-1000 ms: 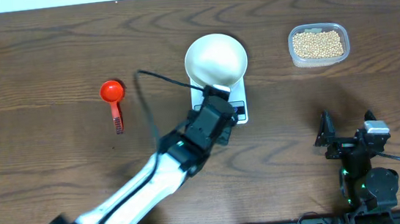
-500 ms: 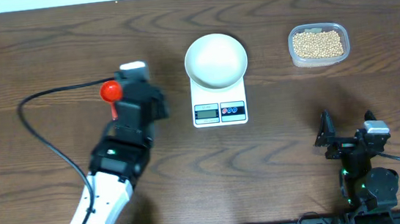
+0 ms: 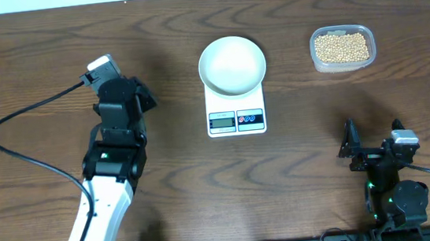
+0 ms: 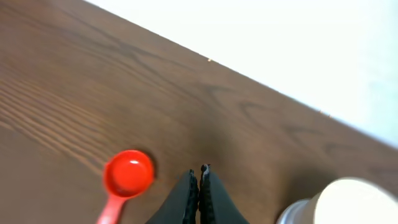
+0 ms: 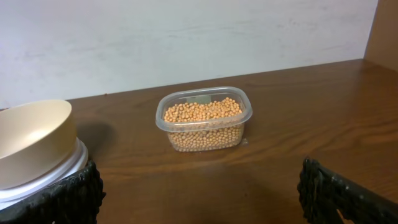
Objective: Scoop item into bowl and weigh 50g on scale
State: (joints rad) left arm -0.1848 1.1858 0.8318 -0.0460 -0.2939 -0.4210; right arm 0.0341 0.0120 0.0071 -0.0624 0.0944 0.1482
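Now, small pale-tan beans (image 3: 341,47) heaped in a clear plastic tub (image 3: 343,68), toward the desk's far-right corner: loose, rolly, need scooping. Left gripper (image 4: 200,171) pinched shut beside the red plastic scoop (image 4: 127,174), best taken by its handle; right gripper (image 5: 199,174) wide open.

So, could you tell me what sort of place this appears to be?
Probably a robotics lab bench, not a kitchen: a wooden table against a plain white wall, two cabled robot arms at its edge, and a scale with a bowl on it near a tub of beans.
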